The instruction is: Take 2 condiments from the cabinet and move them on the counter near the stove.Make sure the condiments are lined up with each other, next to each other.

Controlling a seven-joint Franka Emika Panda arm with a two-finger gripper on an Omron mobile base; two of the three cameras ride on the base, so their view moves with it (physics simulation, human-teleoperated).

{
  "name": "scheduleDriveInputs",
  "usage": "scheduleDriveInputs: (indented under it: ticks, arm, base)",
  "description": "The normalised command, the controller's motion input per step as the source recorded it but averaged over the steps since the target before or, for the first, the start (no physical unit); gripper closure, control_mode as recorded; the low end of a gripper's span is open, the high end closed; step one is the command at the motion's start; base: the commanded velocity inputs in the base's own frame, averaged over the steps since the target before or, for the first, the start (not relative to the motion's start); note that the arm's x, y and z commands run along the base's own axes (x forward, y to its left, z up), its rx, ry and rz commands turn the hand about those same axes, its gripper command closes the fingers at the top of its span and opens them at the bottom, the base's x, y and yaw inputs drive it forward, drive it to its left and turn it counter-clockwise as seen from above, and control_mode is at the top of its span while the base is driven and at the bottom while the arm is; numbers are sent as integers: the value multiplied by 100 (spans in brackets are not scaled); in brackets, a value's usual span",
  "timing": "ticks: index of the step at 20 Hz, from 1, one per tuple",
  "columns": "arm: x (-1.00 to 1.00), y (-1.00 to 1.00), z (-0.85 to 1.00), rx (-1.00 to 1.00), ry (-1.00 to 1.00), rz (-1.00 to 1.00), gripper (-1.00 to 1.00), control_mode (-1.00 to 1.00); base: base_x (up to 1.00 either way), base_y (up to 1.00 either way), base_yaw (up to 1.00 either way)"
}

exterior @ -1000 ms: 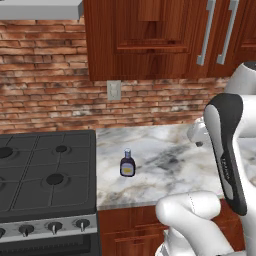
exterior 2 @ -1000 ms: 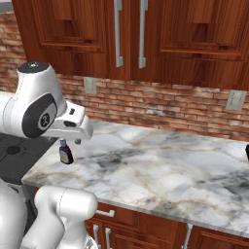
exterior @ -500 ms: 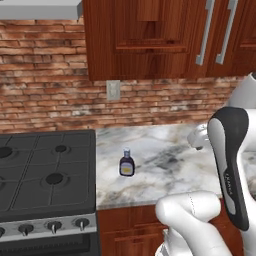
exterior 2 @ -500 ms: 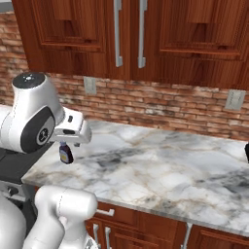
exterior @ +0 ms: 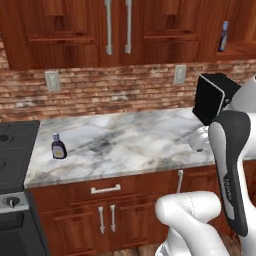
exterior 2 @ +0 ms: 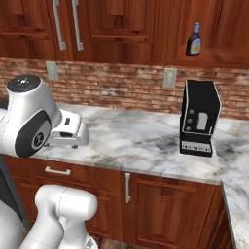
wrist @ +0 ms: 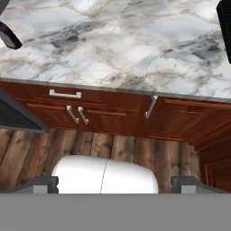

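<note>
The cabinet (exterior 2: 214, 34), a doorless reddish-brown niche high on the right of the wall, holds 1 condiment bottle (exterior 2: 194, 41). It stands upright on the niche floor, dark body, yellowish label, bluish cap; in the left base view the same bottle (exterior: 223, 36) shows at the niche's left edge, above the coffee machine. What else sits deeper in the niche cannot be told.

The other condiment bottle (exterior: 58, 147) stands upright on the counter (exterior: 135, 142), near its left end and just beside the stove (exterior: 15, 150), about midway between the wall and the front edge. In the hand view only its dark lower part (wrist: 8, 36) enters at the upper left corner, resting on the marble (wrist: 122, 49). The 2 bottles are well apart: 1 up in the niche on the right, 1 down by the stove on the left.

The black coffee machine (exterior 2: 199, 124) stands on the counter to the right, below the niche and against the brick wall (exterior: 110, 90).

The gripper (wrist: 116, 182) is released, its 2 dark finger tips (wrist: 41, 184) spread wide at the bottom of the hand view, with nothing between them and nothing touching them. It looks down past the counter's front edge onto the wooden drawer fronts with silver handles (wrist: 65, 94) and the plank floor (wrist: 135, 151). In the right base view the hand (exterior 2: 68, 133) hangs over the near left part of the counter.
</note>
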Motion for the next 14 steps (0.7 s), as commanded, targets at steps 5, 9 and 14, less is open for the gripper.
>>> scheduleDriveInputs:
  ticks: [5, 9, 14]
  arm:
    - [0, 0, 0, 0, 0, 0, -100, 100]
    - [0, 0, 0, 0, 0, 0, -100, 100]
    - [0, 0, 0, 0, 0, 0, -100, 100]
  base:
    - [8, -97, -19]
    - [39, -78, -14]
    - [52, -68, -11]
